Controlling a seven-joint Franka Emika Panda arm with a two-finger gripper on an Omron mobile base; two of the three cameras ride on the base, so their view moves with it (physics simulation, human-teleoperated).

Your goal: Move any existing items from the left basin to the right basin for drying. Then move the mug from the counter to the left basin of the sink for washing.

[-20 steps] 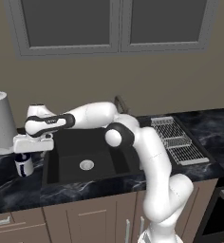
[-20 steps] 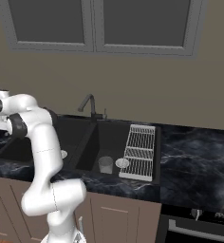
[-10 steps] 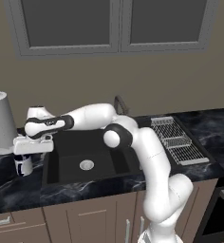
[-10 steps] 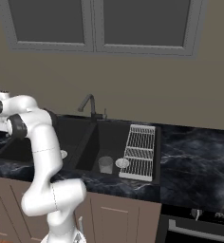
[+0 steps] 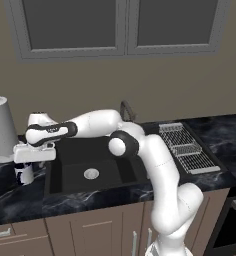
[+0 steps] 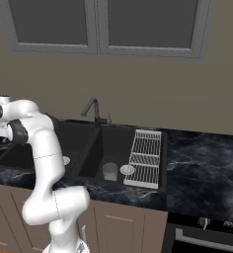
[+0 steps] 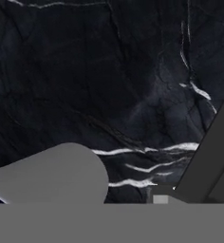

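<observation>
Left base view: paper-towel roll (image 5: 2, 125) beside mug (image 5: 24, 173).

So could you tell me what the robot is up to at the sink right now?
The arm reaches left over the counter, its gripper down around the mug beside the sink. Whether the jaws grip it can't be told. The grey cup already stands in the right basin; the left basin holds nothing.

Beige wall (image 6: 187, 94), grey-framed window (image 5: 125, 25), brown cabinets (image 5: 90, 232).

Black white-veined counter (image 5: 20, 202), matte black sink (image 5: 97, 186), white-and-navy mug (image 5: 25, 174), grey cup (image 6: 109, 171).
</observation>
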